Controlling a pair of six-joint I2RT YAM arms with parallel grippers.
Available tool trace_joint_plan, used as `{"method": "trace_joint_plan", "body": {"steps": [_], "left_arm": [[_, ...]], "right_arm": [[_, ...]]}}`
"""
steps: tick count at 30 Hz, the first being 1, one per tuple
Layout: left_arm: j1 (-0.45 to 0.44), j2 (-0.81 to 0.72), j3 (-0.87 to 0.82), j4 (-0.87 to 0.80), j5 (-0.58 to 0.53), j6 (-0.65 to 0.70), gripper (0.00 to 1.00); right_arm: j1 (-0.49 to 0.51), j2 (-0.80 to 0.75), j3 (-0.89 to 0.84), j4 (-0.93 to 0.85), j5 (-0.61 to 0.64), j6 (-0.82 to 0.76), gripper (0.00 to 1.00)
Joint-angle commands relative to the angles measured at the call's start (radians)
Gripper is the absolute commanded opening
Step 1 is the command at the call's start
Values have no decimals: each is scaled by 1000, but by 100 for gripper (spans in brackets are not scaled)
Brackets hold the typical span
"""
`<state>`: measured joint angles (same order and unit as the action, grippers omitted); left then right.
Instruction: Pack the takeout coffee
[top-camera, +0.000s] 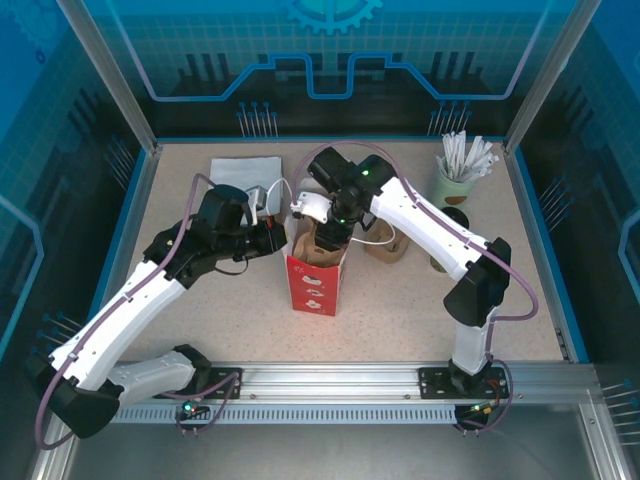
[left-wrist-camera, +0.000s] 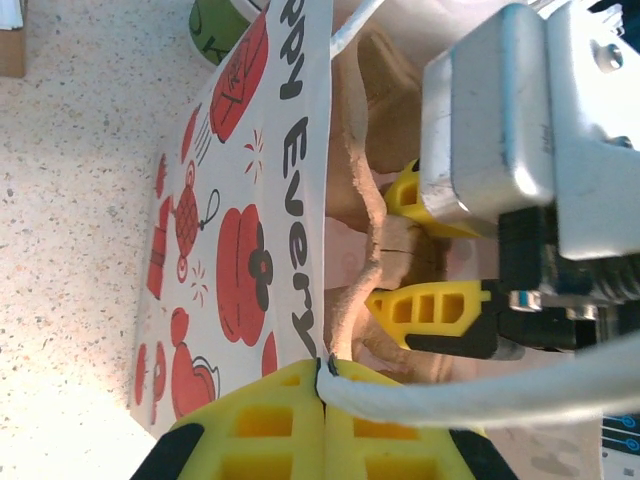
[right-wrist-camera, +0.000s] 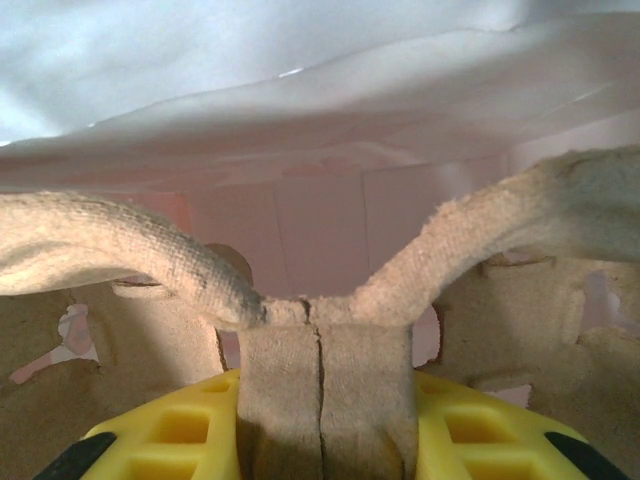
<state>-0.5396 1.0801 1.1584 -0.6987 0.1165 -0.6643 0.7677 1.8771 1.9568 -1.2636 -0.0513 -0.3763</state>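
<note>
Top external view has the speckled desk (top-camera: 400, 310) carrying a red-and-white printed paper bag (top-camera: 312, 285), which stands upright with its mouth open. Sunk in the bag's mouth is a brown pulp cup carrier (right-wrist-camera: 320, 370). A second carrier (top-camera: 386, 246) sits just right of the bag. Farther right of the bag, and behind it, stands a pale-green pot (top-camera: 453, 186) of white wrapped sticks.

The takeout coffee (top-camera: 451, 217), a small dark cup, stands on the desk to the right of the bag. It is outside the bag and partly hidden under the right arm's forearm.

The right gripper (top-camera: 331, 236) is down in the bag's mouth, so the cup lies apart from it, off to its right. Its yellow fingers (right-wrist-camera: 470, 430) stand partly open, clamped on either side of the carrier's upright centre post.

The left gripper (left-wrist-camera: 322, 425) is at the bag's left rim, well apart from the cup, with the bag between them. Its fingers are pressed fully together, pinching the bag's top edge where a white cord (left-wrist-camera: 480, 395) runs off it.
</note>
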Motion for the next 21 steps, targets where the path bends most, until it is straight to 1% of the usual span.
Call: {"method": "trace_joint_plan", "body": {"steps": [1,9,21], "left_arm": [[-3,-19,-15,44,-23,-27,2],[-3,-10,-9,58,12,-20,2],[-5,-19,-16,48,1,-18,2]], "right_arm": [[23,32,29,-59,23,-30,34],[30,76,57,-93,49,-43,34],[29,106,40,-92,69,-69,34]]}}
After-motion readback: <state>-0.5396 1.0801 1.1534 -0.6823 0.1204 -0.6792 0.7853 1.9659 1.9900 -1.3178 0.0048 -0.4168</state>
